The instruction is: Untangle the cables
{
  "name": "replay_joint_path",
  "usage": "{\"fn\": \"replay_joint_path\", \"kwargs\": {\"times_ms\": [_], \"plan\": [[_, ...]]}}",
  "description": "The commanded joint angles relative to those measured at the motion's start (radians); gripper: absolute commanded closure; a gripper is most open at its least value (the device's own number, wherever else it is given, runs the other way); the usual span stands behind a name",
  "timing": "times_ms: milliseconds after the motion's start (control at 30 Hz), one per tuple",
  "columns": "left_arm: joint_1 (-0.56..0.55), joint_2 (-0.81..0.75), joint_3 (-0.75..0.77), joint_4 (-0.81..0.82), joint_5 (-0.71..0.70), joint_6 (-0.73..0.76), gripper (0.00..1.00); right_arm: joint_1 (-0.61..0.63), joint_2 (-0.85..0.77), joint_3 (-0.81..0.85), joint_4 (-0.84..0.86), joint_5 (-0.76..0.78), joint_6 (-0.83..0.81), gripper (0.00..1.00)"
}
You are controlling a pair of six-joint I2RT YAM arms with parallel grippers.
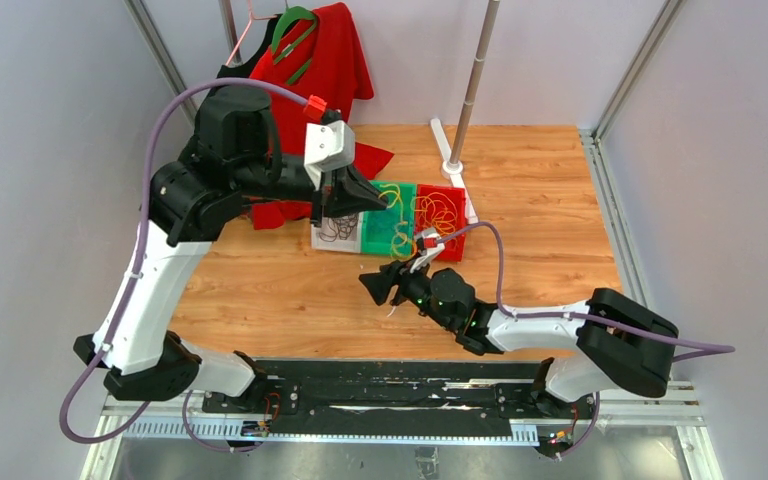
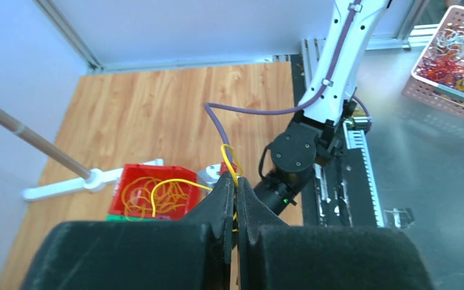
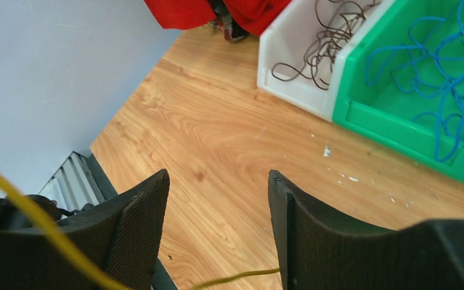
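My left gripper (image 1: 378, 200) hangs above the bins, shut on a yellow cable (image 2: 168, 182) that loops out from its tips (image 2: 237, 179) down toward the red bin (image 2: 127, 175) of yellow-orange cables. Beside it stand a green bin (image 3: 362, 112) holding blue cables (image 3: 441, 66) and a white bin (image 3: 290, 90) holding dark brown cables (image 3: 326, 42). My right gripper (image 1: 370, 285) is low over the wood in front of the bins. Its jaws (image 3: 217, 178) are open, and a yellow strand (image 3: 241, 277) crosses low between the fingers without being pinched.
Red cloth on hangers (image 1: 325, 60) lies at the back left. A pole on a white base (image 1: 455, 165) stands behind the bins. The black rail (image 1: 390, 385) runs along the near edge. A pink basket of mixed cables (image 2: 420, 84) sits off the table.
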Motion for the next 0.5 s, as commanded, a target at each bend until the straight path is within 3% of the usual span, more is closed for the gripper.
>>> {"fn": "replay_joint_path", "kwargs": {"times_ms": [0,300,467], "plan": [[0.011,0.013,0.064,0.013,-0.050,0.039,1.00,0.012,-0.009,-0.046,0.001,0.088,0.009,0.39],[0.011,0.037,0.201,0.014,-0.160,0.115,1.00,-0.044,-0.112,-0.136,-0.109,0.134,0.046,0.41],[0.010,0.049,0.261,0.036,-0.189,0.113,1.00,-0.091,-0.190,-0.176,-0.175,0.132,0.086,0.48]]}}
